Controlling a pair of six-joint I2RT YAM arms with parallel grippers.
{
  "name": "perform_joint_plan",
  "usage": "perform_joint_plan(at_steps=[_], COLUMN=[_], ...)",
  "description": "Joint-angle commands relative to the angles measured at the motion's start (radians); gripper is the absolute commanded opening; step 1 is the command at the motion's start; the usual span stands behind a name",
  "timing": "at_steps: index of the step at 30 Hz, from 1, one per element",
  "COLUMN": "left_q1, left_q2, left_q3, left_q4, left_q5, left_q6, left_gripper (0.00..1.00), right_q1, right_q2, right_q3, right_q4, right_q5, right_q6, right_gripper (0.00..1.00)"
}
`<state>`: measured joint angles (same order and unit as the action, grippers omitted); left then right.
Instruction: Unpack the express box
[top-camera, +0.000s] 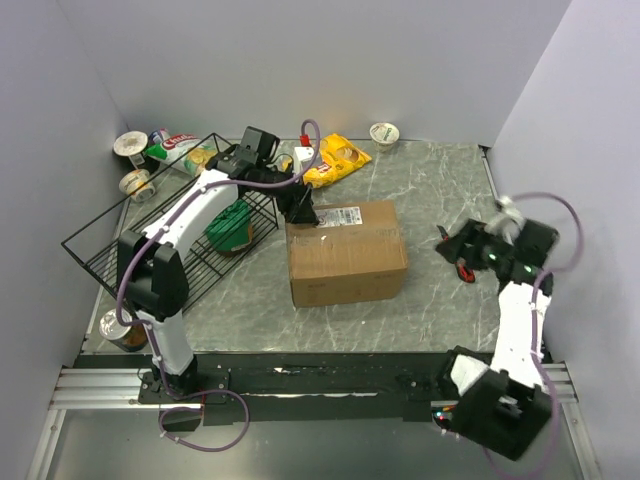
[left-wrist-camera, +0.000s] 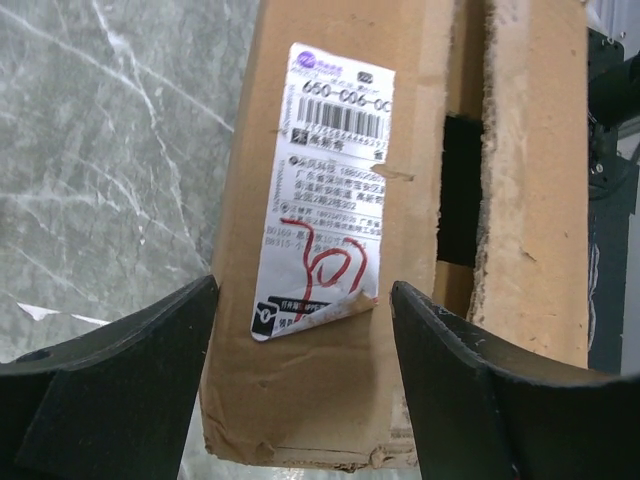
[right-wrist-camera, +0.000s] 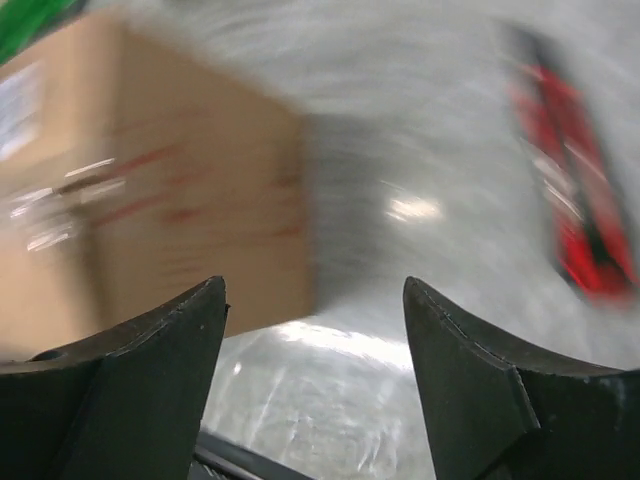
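The brown corrugated cardboard express box (top-camera: 345, 255) sat mid-tabletop (top-camera: 440, 190). It looked stiff-walled and probably light, and the gap along its centre seam seemed the best place to hook a flap. The left gripper (top-camera: 300, 208) hung with jaws apart over its labelled far-left corner. The right gripper (top-camera: 462, 248), likewise apart and empty, stood well off to its right.

Plain pale lilac-grey walls (top-camera: 330, 60) close in the desk (top-camera: 440, 190) at the back and on both sides. The desk top is grey-green marbled stone with thin white veins, faintly glossy under soft, even light. Along its near edge a black strip (top-camera: 330, 365) sits beside a silver aluminium rail (top-camera: 100, 385).
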<state>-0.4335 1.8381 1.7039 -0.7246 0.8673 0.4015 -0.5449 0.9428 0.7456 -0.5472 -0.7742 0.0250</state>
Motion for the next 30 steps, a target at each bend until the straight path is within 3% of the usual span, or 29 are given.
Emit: perform_joint_plan(at_steps=[1, 7, 13, 23, 30], left_q1=[-0.019, -0.021, -0.045, -0.094, -0.096], left_q2=[-0.051, -0.01, -0.007, -0.048, -0.063], left_q3=[-0.004, -0.001, -0.016, -0.049, -0.075], left_q4=[0.047, 0.053, 0.074, 0.053, 0.07], left_q5=[0.039, -0.008, -0.028, -0.03, -0.039], left_q6=[0.045, 0.04, 0.043, 0.088, 0.073], left_gripper=[0.75, 0.74, 0.7, 0.65, 0.64], right_q1=[0.288, 0.537, 0.664, 0.701, 0.738], right_q2=[-0.019, 0.184, 0.325, 0.419, 0.51], right_q3=[0.15, 0.392, 0.514, 0.543, 0.598], right_q4=[0.067, -0.068, -0.274, -0.18, -0.29], right_q5=[-0.154, -0.283, -0.289, -0.304, -0.29], right_q6=[-0.195, -0.48, -0.73, -0.674, -0.775], right_gripper=[0.78, 0.8, 0.85, 0.86, 0.85])
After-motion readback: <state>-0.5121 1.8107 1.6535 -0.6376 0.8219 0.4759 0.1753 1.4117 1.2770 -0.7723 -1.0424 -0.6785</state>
